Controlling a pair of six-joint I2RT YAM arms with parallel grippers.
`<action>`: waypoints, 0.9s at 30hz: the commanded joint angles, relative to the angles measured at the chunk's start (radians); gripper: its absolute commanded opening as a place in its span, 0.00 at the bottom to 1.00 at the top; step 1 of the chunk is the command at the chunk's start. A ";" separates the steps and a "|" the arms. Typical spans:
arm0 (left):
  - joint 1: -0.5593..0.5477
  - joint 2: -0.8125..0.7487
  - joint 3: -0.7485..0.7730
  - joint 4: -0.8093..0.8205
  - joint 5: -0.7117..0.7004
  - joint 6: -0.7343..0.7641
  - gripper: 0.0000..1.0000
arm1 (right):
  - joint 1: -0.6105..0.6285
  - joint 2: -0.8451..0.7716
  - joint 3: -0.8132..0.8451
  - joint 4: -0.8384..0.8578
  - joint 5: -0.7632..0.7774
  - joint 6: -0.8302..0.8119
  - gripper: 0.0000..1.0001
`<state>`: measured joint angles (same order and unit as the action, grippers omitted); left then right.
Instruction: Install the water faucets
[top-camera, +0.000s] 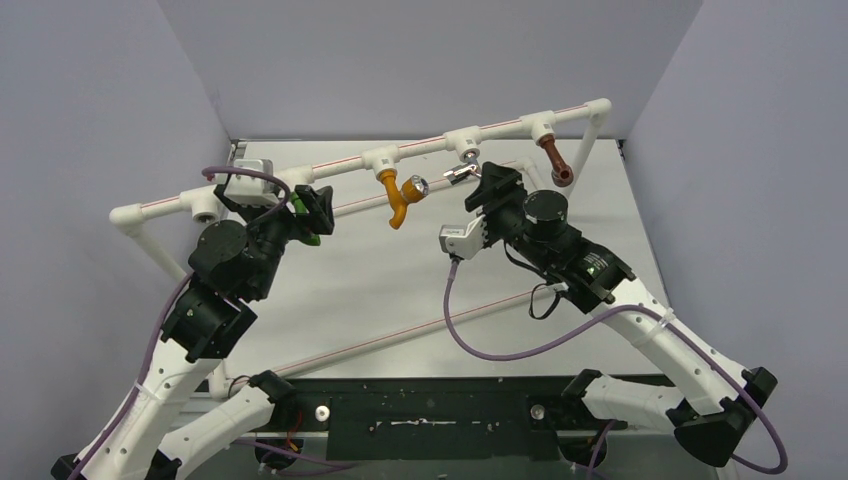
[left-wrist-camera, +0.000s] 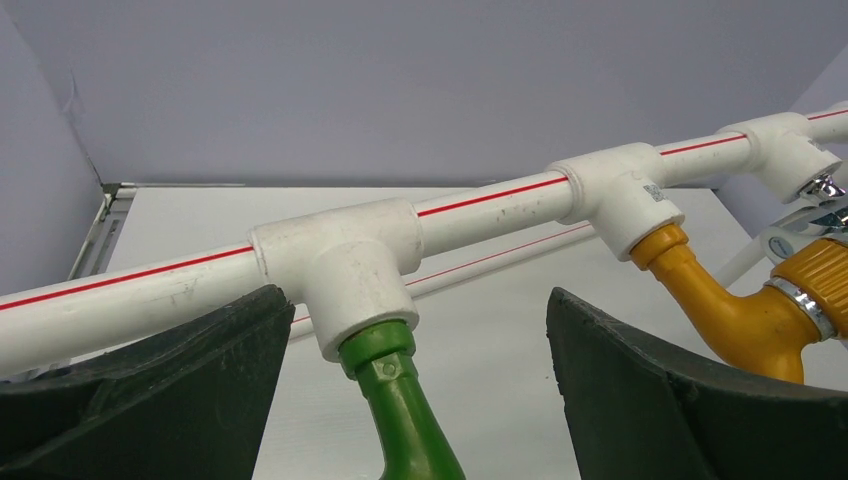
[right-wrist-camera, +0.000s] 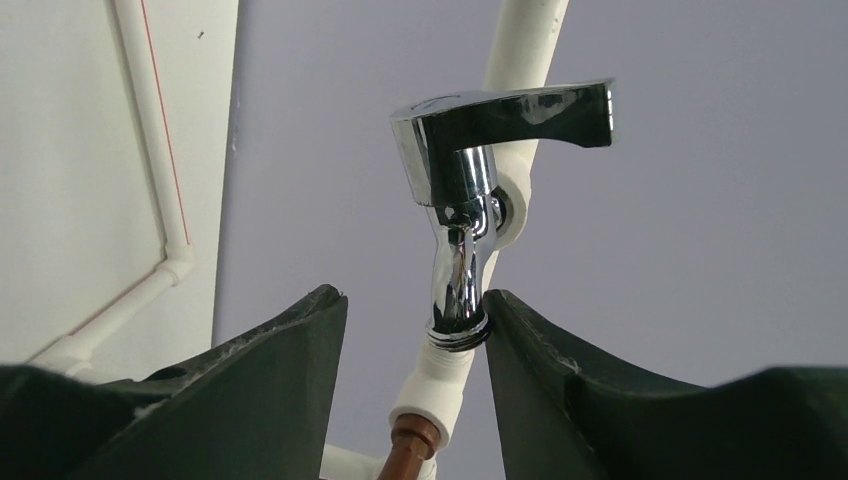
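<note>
Four water faucets hang from tee fittings on the white pipe (top-camera: 430, 145). My left gripper (top-camera: 312, 215) is open wide, one finger on each side of the green faucet (left-wrist-camera: 405, 410) without touching it. That faucet sits screwed into its tee (left-wrist-camera: 345, 270). The orange faucet (top-camera: 398, 200) hangs from the tee to its right. The chrome faucet (right-wrist-camera: 460, 200) hangs from its tee, its lever on the left. My right gripper (right-wrist-camera: 415, 300) is open around its spout end. The right finger (right-wrist-camera: 560, 380) touches the spout; the left finger stands apart. The brown faucet (top-camera: 555, 160) hangs at the far right.
The pipe frame (top-camera: 150, 235) runs down both sides and a lower pipe (top-camera: 400, 335) crosses the white table diagonally. Grey walls close in on the left, back and right. A purple cable (top-camera: 480, 345) loops from the right wrist.
</note>
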<state>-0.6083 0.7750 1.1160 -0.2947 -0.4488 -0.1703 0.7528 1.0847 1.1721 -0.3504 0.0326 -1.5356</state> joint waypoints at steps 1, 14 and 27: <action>-0.011 -0.011 0.001 0.035 -0.009 0.021 0.97 | -0.016 0.020 -0.014 0.163 -0.025 -0.059 0.51; -0.025 -0.023 -0.010 0.044 -0.027 0.031 0.97 | -0.018 0.073 -0.037 0.280 -0.057 -0.080 0.46; -0.036 -0.031 -0.013 0.047 -0.032 0.032 0.97 | -0.024 0.124 -0.090 0.470 -0.040 -0.032 0.14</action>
<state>-0.6334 0.7620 1.1019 -0.2893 -0.4690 -0.1486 0.7334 1.1839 1.1057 -0.0376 -0.0135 -1.6165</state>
